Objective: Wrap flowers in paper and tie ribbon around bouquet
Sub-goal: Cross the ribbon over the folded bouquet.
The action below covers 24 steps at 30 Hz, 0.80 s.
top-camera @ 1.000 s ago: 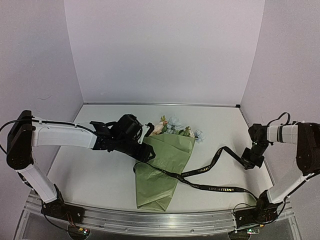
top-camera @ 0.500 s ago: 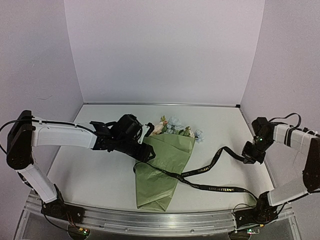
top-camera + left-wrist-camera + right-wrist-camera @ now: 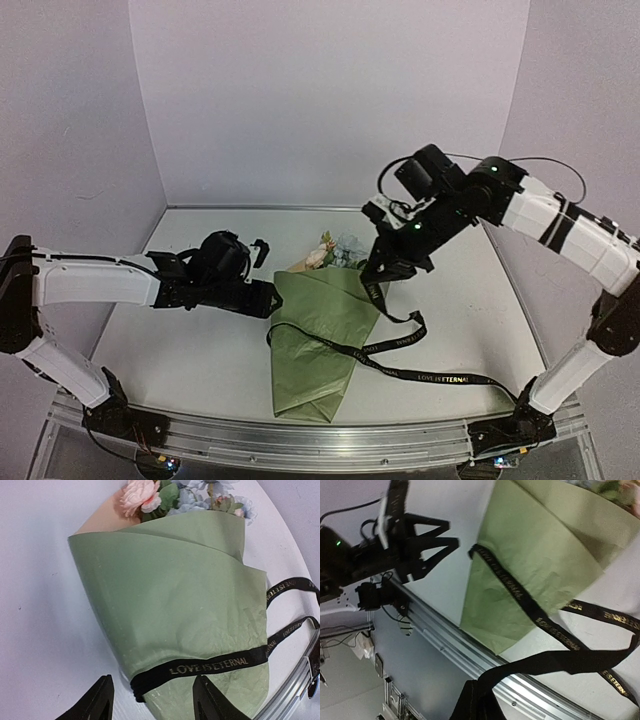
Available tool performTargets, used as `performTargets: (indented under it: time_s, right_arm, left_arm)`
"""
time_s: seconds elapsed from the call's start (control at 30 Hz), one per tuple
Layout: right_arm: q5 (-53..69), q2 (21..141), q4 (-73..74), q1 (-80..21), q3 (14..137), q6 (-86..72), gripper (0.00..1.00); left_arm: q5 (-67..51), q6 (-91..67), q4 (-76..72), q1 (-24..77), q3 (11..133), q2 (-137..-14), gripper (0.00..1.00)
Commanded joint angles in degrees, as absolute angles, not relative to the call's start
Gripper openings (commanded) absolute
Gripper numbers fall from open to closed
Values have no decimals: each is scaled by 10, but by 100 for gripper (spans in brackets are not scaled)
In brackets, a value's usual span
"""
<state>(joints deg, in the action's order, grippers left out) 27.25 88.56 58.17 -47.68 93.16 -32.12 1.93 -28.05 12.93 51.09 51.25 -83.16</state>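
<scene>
A cone of olive-green paper with pastel blooms (image 3: 325, 340) lies mid-table (image 3: 190, 350), crossed by a narrow black satin ribbon with pale lettering (image 3: 400, 345). The right arm (image 3: 545, 210) has its jaws clamped on one ribbon end; the left arm (image 3: 100, 285) has its jaws apart and empty beside the cone. The tying step seems begun; next, the ribbon likely needs looping around.

The olive-green paper cone (image 3: 175, 595) is matt and finely creased, its tan-peach inner face smoother. The narrow black satin ribbon (image 3: 210, 665) across it has a soft sheen and pale gold print. The pale pink and blue blooms (image 3: 140, 495) look like soft cloth. The white tabletop (image 3: 180, 350) is smooth and matt; the silver metal rail (image 3: 330, 445) at its near edge looks brushed.
</scene>
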Motion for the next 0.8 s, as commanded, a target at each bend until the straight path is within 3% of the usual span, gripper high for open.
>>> performTargets:
  time_s: [0.0,0.1,0.2,0.53,0.77]
  right_arm:
    - [347,1015,600,-518,1083,-353,0]
    - [380,1089,593,-541,1166,-389,0]
    - [396,1127,567,-556,1171,-425,0]
    - [392,1084,360,-559,944,-506,0]
    - [362,1004,351,-557,834,-481,0]
  left_arm:
    - [29,-332,97,493,476,-787,56]
    - [30,-345,98,483,456,-770,55]
    - [4,-329,87,475,446,-759,54]
    - [-89,-227,124,475,497,-819,55]
    - [-93,-203,147,475,530,-876,55]
